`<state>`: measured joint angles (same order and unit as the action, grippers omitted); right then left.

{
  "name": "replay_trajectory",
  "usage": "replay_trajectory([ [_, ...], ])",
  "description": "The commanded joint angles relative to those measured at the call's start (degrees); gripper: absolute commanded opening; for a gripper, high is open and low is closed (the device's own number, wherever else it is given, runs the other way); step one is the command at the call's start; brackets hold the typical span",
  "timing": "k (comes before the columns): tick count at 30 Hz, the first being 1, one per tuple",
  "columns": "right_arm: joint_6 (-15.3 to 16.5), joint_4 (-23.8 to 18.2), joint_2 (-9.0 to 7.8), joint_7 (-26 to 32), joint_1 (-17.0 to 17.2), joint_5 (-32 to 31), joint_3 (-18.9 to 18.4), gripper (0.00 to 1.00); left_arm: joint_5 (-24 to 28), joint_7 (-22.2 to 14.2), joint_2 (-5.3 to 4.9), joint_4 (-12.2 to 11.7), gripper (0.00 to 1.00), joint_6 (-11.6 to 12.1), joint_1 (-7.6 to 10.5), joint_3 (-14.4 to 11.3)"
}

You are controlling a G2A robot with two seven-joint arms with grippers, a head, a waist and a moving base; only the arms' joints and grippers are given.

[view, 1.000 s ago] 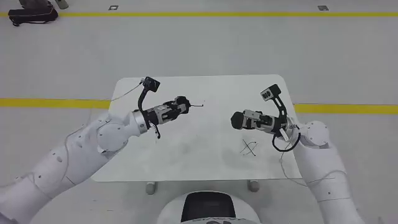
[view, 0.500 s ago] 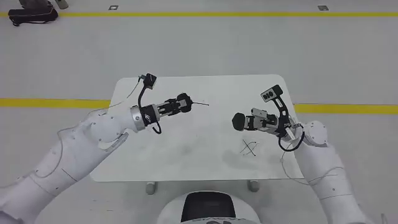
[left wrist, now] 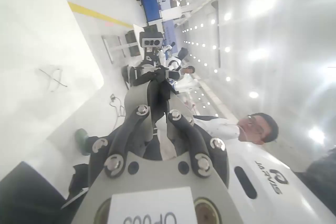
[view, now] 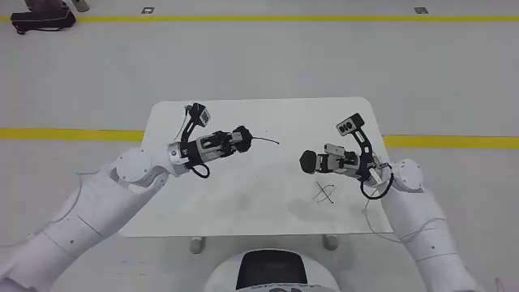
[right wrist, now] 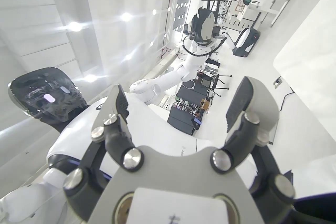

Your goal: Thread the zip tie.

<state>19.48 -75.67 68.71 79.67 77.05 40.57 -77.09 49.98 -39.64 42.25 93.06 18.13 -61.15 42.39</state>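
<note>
Zip tie (view: 266, 139) tight between fingers (left wrist: 136, 96) of left gripper (view: 243, 139) above white table (view: 268, 203); right gripper (view: 306, 161) fingers (right wrist: 244, 96) apart; yellow-striped floor (view: 259, 57) beyond.

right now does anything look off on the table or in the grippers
Nothing is spilled or damaged. One oddity: thin crossed strands, likely spare zip ties, lie loose on the table near the right gripper, which is open and empty. The left gripper holds a zip tie pointing toward it.

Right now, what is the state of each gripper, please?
Left gripper: closed on the zip tie.
Right gripper: open, holding nothing.
</note>
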Motion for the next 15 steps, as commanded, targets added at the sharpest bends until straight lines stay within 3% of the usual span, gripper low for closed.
replay_trajectory([
  [1, 0.00, 0.34, 0.04, -0.03, -0.36, 0.09, 0.36, 1.00, 2.11, -1.66, 0.33, -0.78, 0.00, -1.33, 0.13, -0.02],
  [5, 0.00, 0.28, 0.16, -0.03, -0.83, 0.24, 0.77, 1.00, -6.30, -0.06, 0.60, -1.49, 0.00, -0.18, 1.23, 0.02],
  [11, 0.00, 0.28, 0.16, -0.03, -0.83, 0.24, 0.77, 1.00, -6.30, -0.06, 0.60, -1.49, 0.00, -0.18, 1.23, 0.02],
  [13, -0.73, -0.76, 0.22, -1.29, -0.43, 0.61, 1.25, 1.00, -5.77, 0.63, 0.78, -1.21, 0.00, -1.36, 0.78, -0.18],
  [15, -0.29, -0.62, 0.22, -1.71, -0.33, 0.47, 1.59, 1.00, -1.60, 0.95, 1.18, -0.85, 0.00, -3.14, 0.12, -0.22],
])
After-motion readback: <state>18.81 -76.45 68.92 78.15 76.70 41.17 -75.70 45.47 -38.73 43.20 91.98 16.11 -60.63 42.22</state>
